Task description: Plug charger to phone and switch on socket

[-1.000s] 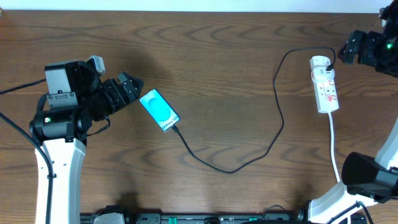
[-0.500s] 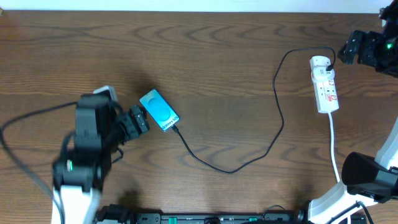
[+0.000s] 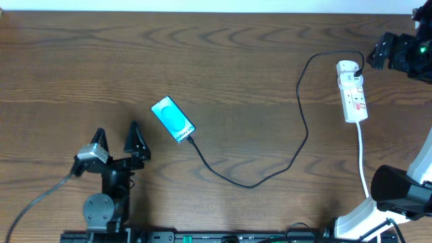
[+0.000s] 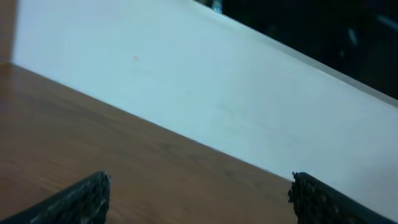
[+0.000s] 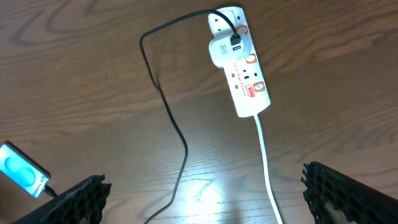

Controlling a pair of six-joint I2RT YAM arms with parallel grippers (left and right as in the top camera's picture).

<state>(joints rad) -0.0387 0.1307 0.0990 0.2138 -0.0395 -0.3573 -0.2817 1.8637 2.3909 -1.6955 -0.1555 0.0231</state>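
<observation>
The phone (image 3: 173, 119), with its cyan-and-white screen up, lies left of centre; it also shows in the right wrist view (image 5: 22, 174). The black charger cable (image 3: 302, 128) runs from the phone's lower end in a loop to the white socket strip (image 3: 352, 93). In the right wrist view the cable (image 5: 166, 112) ends in a white adapter (image 5: 221, 51) on the strip (image 5: 245, 71). My left gripper (image 3: 117, 137) is open and empty near the front edge, well short of the phone. My right gripper (image 3: 374, 55) is open and empty, beside the strip's far end.
The strip's white cord (image 3: 363, 158) runs toward the front right, past my right arm's base (image 3: 398, 192). The left wrist view shows only brown table (image 4: 93, 143), a white wall (image 4: 217, 87) and a dark area above it, between open fingers (image 4: 81, 199).
My left arm has drawn back from beside the phone to the table's front edge, and its gripper now stands open. The phone, cable and right arm have not moved.
</observation>
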